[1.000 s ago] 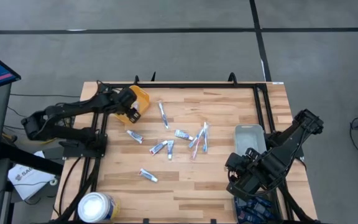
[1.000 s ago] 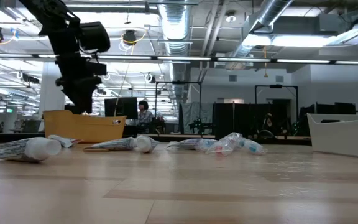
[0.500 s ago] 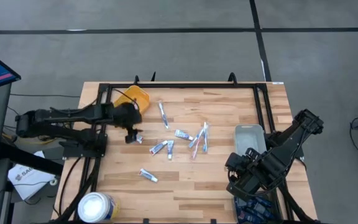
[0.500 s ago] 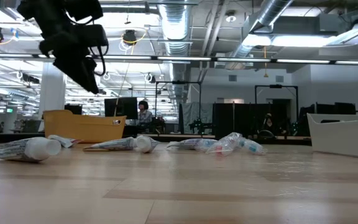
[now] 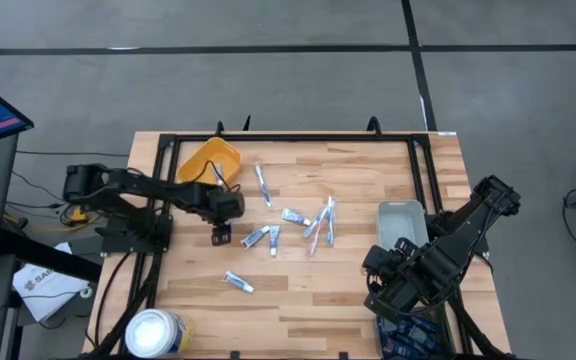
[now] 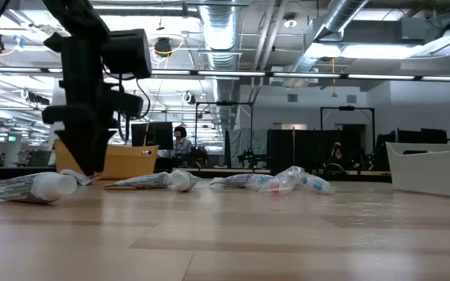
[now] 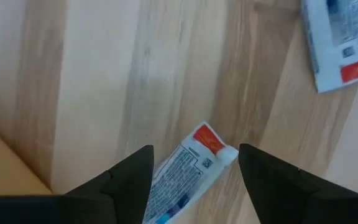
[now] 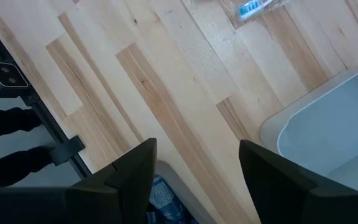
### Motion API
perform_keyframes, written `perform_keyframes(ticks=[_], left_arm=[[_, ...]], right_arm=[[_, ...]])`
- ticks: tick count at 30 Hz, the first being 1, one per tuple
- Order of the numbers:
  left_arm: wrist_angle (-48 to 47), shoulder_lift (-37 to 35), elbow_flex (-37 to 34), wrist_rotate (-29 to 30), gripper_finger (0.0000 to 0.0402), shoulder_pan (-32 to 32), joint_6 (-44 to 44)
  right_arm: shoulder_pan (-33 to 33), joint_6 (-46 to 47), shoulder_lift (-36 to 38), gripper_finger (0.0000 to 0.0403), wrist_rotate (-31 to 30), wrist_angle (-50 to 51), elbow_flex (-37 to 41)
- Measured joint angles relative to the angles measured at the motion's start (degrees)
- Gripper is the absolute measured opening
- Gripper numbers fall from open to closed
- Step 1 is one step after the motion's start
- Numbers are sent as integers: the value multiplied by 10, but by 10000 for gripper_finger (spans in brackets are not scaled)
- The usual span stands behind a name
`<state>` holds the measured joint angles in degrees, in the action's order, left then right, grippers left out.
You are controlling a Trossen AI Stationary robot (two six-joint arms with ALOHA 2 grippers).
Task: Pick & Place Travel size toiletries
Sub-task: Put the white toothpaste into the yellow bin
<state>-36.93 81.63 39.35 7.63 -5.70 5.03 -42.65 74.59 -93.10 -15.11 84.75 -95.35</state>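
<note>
Several small white tubes with blue and red print lie flat on the wooden table, among them a pair and a single one, near a loose heap of mainly wrapped toothbrushes. My left gripper is open and low over one more tube next to the yellow bin. One finger stands on either side of that tube's red-printed end. In the low view the left gripper hangs just above the tabletop. My right gripper waits open near the table's right near corner.
A grey tray sits on the table's right side, beside the right arm. A big white round tub stands at the near left corner. A black frame rail runs along the far edge. Bare wood lies between the heap and the near edge.
My left gripper has left the yellow bin, swung toward the near edge and a little to the right, and come down over the tube beside the bin. The tubes and the right arm have kept still.
</note>
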Motion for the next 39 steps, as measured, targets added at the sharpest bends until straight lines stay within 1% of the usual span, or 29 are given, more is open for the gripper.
perform_keyframes(ticks=[9, 12, 15, 24, 31, 33, 39], left_arm=[[8, 33, 0, 0, 229, 2, -61], [11, 41, 1, -5, 218, 2, -76], [12, 45, 2, -6, 191, 2, -78], [29, 47, 2, -2, 81, 2, -78], [32, 47, 1, -2, 15, 2, -64], [33, 47, 1, -1, 6, 2, -61], [36, 37, -1, -2, 3, 2, -32]], right_arm=[[0, 0, 0, 221, 0, -1, 0], [0, 0, 0, 221, 0, -1, 0], [0, 0, 0, 221, 0, 0, 0], [0, -2, 0, 221, 0, 0, 0], [0, -1, 0, 221, 0, 0, 0], [0, -1, 0, 221, 0, 0, 0], [0, 0, 0, 221, 0, 0, 0]])
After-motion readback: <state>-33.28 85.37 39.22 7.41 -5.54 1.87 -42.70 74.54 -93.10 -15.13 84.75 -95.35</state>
